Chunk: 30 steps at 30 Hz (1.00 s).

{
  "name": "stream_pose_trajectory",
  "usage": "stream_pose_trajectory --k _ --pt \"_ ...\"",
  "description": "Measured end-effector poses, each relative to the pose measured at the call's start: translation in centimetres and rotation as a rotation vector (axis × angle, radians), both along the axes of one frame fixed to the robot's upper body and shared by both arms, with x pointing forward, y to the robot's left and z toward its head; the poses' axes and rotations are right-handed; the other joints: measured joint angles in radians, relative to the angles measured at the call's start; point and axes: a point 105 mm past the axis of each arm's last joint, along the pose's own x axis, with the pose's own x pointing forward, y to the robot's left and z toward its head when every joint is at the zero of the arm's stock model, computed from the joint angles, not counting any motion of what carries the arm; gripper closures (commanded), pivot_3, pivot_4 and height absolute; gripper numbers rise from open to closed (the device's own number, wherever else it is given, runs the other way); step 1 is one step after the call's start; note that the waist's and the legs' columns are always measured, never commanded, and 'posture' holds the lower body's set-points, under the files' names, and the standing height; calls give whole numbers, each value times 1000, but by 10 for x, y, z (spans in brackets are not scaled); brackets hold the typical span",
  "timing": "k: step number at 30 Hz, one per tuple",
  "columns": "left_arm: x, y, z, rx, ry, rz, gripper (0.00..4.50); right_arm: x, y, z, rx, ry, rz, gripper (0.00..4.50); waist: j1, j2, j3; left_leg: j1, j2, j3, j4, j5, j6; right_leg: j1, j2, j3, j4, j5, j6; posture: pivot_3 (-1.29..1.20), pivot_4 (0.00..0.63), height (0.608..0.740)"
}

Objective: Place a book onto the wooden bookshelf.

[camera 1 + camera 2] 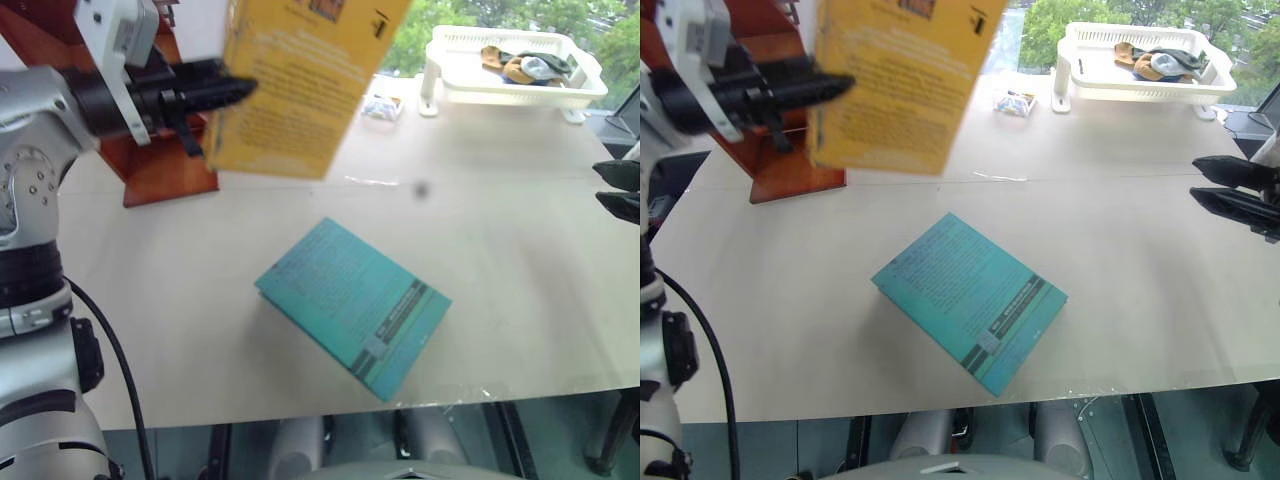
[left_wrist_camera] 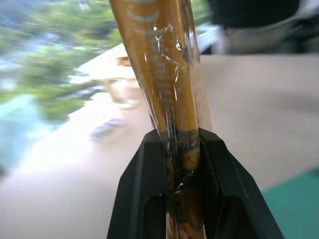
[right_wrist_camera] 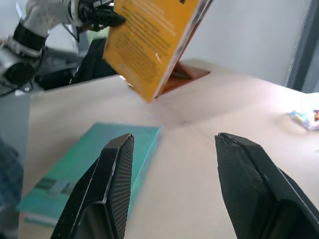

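The orange-yellow book (image 1: 300, 85) hangs upright in the air above the table, gripped at its left edge by my left gripper (image 1: 232, 92), which is shut on it. The left wrist view looks along the book's glossy spine (image 2: 167, 84), pinched between the black fingers (image 2: 144, 199). Behind the left arm stands the reddish-brown wooden bookshelf (image 1: 165, 165) at the table's far left. My right gripper (image 1: 1230, 187) is open at the right edge of the table with nothing between its fingers (image 3: 112, 184).
A teal-green book (image 1: 352, 303) lies flat near the front middle of the table (image 1: 520, 300). A white basket (image 1: 515, 85) with small items stands at the far right. A small packet (image 1: 383, 105) lies beside it.
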Motion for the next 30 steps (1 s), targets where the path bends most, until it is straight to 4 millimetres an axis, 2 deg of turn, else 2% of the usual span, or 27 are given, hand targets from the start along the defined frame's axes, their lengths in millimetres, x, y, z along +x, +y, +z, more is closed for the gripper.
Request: stream_pose_trajectory --k 2,7,10,14,16,20,27,30 --pt "4 5 10 80 -83 57 4124 2 -4 3 38 -6 -4 1852 0 1 1 0 0 0 0 1 -1 0 0 1 -1 0 0 0 150 740" --pt "12 14 41 313 -276 173 4124 0 -7 35 184 -82 64 1852 4 0 3 -2 0 1 -1 1 -1 0 0 -2 -4 0 0 0 150 740" --pt "12 27 60 431 -358 248 4124 -2 -7 40 239 -76 97 1852 6 0 3 -2 0 2 -1 1 -1 0 0 -1 -5 0 0 0 150 740" --pt "20 36 58 549 -341 287 4124 -5 0 55 242 -133 149 1852 6 1 3 -2 0 1 -1 0 0 0 0 -2 -5 0 0 0 150 740" --pt "27 43 49 612 -301 304 4124 -7 7 60 231 -151 183 1852 5 1 3 -3 0 1 -1 0 0 0 0 -2 -5 0 0 0 150 740" --pt "30 54 46 690 -281 340 4124 -4 17 56 220 -129 222 1852 3 0 4 -4 0 2 -1 0 0 -1 0 -2 -5 0 0 0 150 740" --pt "28 67 62 792 -330 415 4124 1 23 52 218 -126 242 1852 4 0 4 -4 1 1 -1 0 0 -1 0 -2 -5 0 0 0 150 740" --pt "27 77 62 833 -318 450 4124 2 25 50 216 -123 244 1852 4 0 4 -4 1 1 -1 0 0 -2 0 -2 -5 0 0 0 150 740"
